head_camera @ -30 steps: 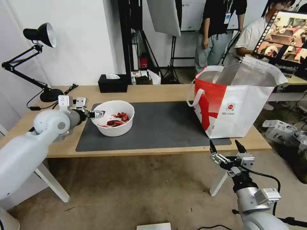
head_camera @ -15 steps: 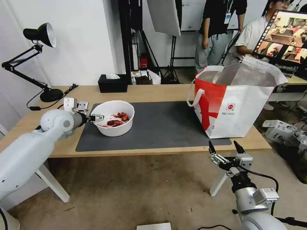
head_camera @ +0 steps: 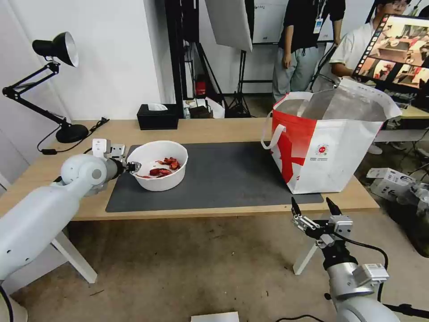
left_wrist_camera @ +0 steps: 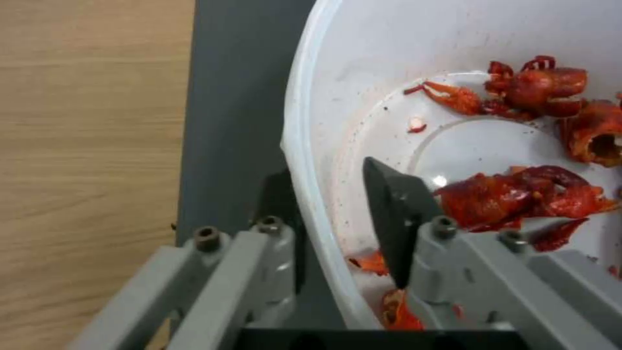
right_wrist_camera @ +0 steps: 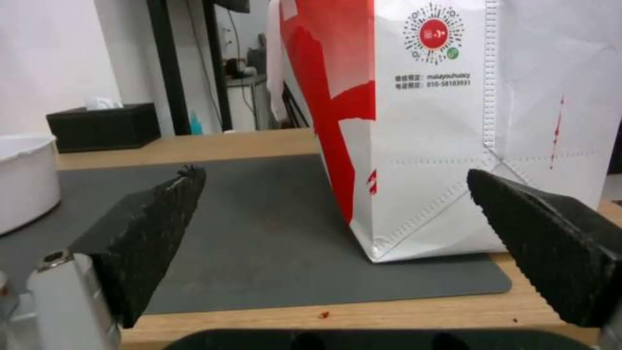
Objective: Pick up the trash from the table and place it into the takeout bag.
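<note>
The trash in view is a white round bowl (head_camera: 154,154) with red scraps (head_camera: 164,167), standing at the left end of the dark mat (head_camera: 223,179) on the table (head_camera: 214,127). My left gripper (head_camera: 134,167) is at the bowl's left rim. In the left wrist view this gripper (left_wrist_camera: 322,167) is closing on the rim of the bowl (left_wrist_camera: 388,48), one finger inside and one outside. The red-and-white takeout bag (head_camera: 339,152) stands open at the mat's right end. Below the table's front edge, my right gripper (head_camera: 311,203) is open and holds nothing; its wrist view faces the bag (right_wrist_camera: 440,146).
A black tissue box (head_camera: 157,117) sits at the table's back edge and a black desk lamp (head_camera: 58,49) stands at the far left. People and a monitor are behind the bag. The mat between bowl and bag is bare.
My left gripper has shifted slightly left and down along the bowl's rim and the arm's elbow has swung inward. The bowl has stayed put. The right arm has barely moved.
</note>
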Available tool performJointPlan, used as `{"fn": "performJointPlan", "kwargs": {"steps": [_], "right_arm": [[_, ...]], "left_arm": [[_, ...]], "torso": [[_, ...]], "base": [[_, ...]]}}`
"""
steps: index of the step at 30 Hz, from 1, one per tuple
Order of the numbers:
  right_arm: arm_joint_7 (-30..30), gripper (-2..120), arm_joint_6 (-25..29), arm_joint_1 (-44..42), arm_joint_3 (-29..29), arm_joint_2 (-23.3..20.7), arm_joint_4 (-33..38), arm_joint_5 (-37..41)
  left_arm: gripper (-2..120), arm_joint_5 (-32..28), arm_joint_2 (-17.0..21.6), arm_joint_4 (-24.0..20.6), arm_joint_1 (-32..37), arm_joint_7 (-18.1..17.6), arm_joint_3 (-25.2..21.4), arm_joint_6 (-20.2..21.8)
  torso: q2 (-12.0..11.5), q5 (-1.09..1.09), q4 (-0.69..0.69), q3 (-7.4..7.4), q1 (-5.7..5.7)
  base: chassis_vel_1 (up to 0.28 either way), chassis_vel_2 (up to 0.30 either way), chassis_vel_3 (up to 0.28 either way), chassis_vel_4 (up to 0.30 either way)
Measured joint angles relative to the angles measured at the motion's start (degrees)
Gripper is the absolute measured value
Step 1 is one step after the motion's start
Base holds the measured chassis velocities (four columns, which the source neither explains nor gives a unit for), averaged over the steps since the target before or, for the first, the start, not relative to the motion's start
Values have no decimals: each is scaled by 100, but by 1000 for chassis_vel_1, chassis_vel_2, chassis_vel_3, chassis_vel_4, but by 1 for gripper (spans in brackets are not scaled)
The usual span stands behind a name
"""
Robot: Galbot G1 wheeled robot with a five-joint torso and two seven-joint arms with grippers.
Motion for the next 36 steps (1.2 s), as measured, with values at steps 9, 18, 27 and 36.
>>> {"fn": "performJointPlan", "kwargs": {"steps": [9, 18, 27, 36], "right_arm": [[0, 100, -3, 5, -3, 2, -3, 3], [-1, 100, -25, -5, -46, -6, 4, 1], [0, 100, -42, -71, -25, -43, 69, -10], [-4, 100, -43, -79, -76, -8, 103, -23]], "left_arm": [[0, -864, 10, -459, 13, -663, -342, -3], [0, -2185, 54, -1044, -675, -1670, -365, -7], [0, -3798, -636, -1017, -2663, -2824, 624, -10], [0, -4032, -1773, -446, -4096, -3136, 1419, -11]], "torso": [[0, 0, 1, 0, 0], [0, 0, 1, 0, 0], [0, 3, 0, 0, 0], [0, 1, 1, 0, 0]], "base": [[0, 0, 0, 0], [0, 0, 0, 0], [0, 0, 0, 0], [0, 0, 0, 0]]}}
